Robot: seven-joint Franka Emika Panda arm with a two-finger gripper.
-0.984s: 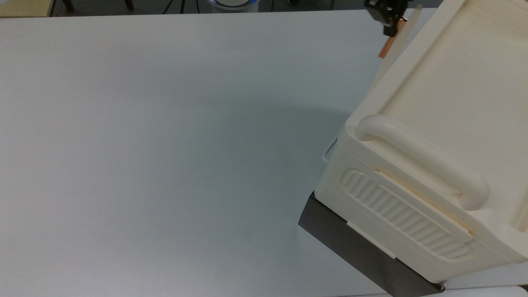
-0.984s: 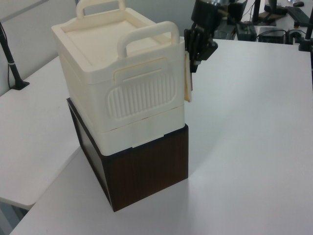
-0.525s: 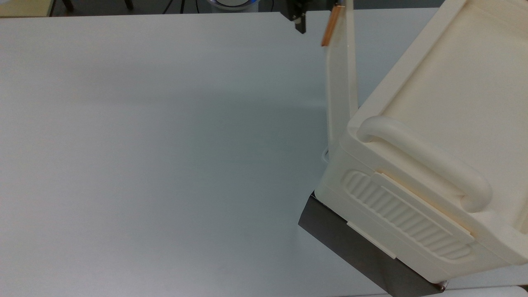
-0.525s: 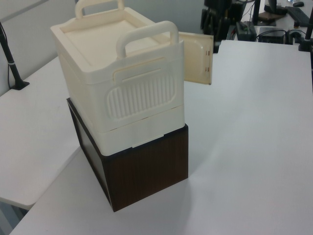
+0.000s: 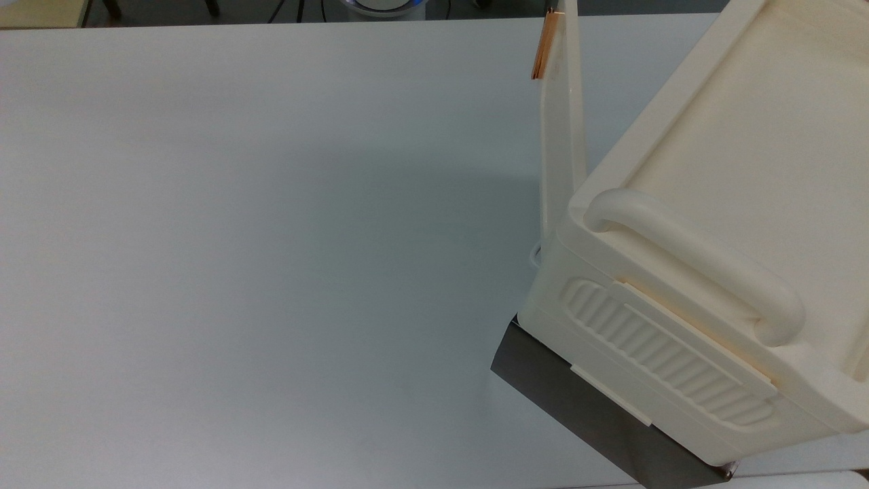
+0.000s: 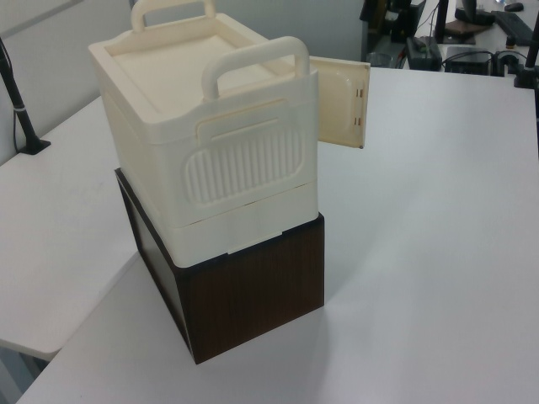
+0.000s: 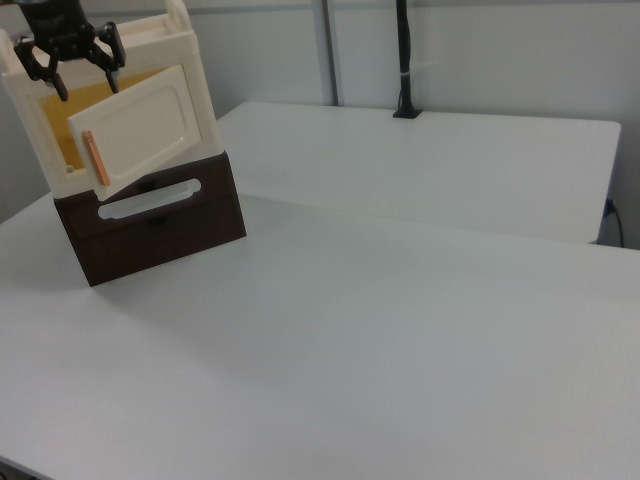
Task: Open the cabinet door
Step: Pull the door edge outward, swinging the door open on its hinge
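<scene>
Now the cabinet door [image 7: 140, 125] stands swung open from the cream cabinet [image 6: 206, 143], which sits on a dark brown box [image 6: 253, 290] on the white table [image 5: 271, 238]. Above the cabinet in the right view, the gripper [image 7: 72, 62] hangs with jaws spread, holding nothing, clear of the door's copper handle [image 7: 96, 158].

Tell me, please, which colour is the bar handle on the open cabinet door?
Copper-orange; the handle on the cream cabinet door shows best in the right view.

One cabinet [image 6: 210, 143] — one door [image 7: 140, 125] — two top handles [image 6: 253, 63].
</scene>
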